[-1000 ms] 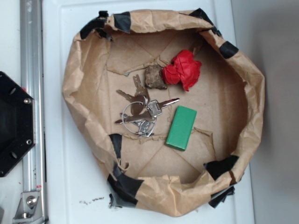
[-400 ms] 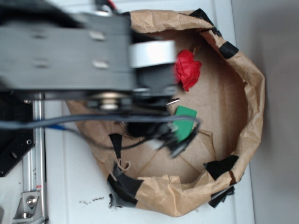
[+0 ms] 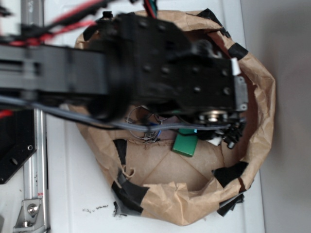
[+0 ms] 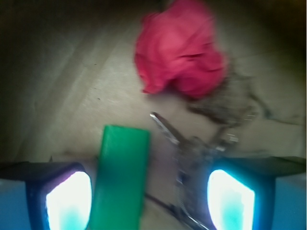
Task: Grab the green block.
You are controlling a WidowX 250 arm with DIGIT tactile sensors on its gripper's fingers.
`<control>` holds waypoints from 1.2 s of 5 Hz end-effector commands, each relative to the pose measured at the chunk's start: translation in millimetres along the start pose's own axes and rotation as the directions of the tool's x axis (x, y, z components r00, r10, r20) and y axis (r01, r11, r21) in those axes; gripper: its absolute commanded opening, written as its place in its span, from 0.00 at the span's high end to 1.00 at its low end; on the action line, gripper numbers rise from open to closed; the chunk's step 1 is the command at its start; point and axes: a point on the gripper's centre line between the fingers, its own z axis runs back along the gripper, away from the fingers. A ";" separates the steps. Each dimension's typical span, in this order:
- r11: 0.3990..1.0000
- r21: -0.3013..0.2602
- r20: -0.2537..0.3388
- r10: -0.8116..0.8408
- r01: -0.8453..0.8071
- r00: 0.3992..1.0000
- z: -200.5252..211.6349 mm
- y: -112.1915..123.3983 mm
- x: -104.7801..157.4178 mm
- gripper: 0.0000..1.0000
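smooth matt green block point(image 4: 120, 177), crumpled brown paper bag point(image 3: 257, 87), shiny metal keys point(image 4: 192, 158)

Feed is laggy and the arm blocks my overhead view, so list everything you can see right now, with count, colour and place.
green block: one, bright green, flat on the bin floor between the fingers, nearer the left one
red cloth lump: one, red, beyond the block
rock chunk: one, brown, blurred, beside the red lump
keys: one bunch, silver, right of the block
paper bin: one, brown paper with black tape, on the white surface
gripper: one, open, fingers either side of the block and keys
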 end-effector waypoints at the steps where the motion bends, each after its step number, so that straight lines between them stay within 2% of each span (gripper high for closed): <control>1: 0.998 -0.017 -0.051 0.051 -0.052 0.997 -43.3 6.4 -28.9 0.01; 2: 0.996 -0.022 -0.060 0.085 -0.087 0.995 -53.5 15.5 -50.0 1.00; 3: 1.000 -0.011 -0.066 0.018 -0.018 0.998 -38.5 21.4 -49.2 1.00; 4: 0.965 0.133 0.106 -0.239 0.224 0.965 11.5 5.6 -16.7 1.00; 5: 0.885 0.185 0.260 -0.464 0.428 0.847 65.8 13.0 -8.4 1.00; 6: 0.760 0.115 0.277 -0.643 0.639 0.714 115.3 21.8 -18.2 1.00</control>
